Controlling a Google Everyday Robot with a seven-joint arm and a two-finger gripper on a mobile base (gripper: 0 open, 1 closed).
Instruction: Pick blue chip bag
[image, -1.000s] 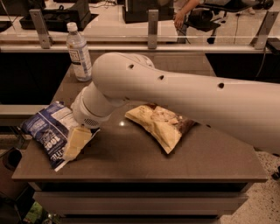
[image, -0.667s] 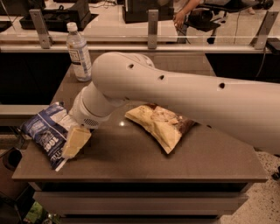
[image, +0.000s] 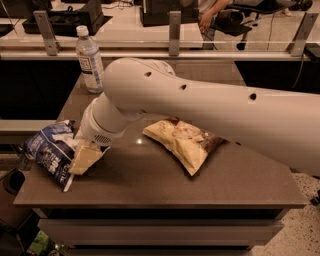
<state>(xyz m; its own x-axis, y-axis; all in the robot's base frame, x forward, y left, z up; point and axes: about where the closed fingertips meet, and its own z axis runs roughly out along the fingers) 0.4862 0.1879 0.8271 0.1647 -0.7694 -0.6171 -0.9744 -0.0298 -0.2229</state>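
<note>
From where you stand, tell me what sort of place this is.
Probably an office or lab: a glass partition with a person behind, a water bottle on the table. The gripper sits at the blue chip bag.

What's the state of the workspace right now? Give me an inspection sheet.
Surface: brown rectangular tabletop, level.
Job's things: small crinkly dark-blue foil chip bag lies at the table's left edge, partly over that edge.
Clutter: larger cream-and-brown chip bag lies flat mid-table; clear plastic water bottle stands upright at the back left.
Grippers: tool is low at the blue bag's right side, against it; a grip is not confirmed. White robot arm crosses over the table from the right.
Cables: nothing seen on the table or arm.
Surroundings: rail with metal posts behind the table; a person's arm beyond it.
</note>
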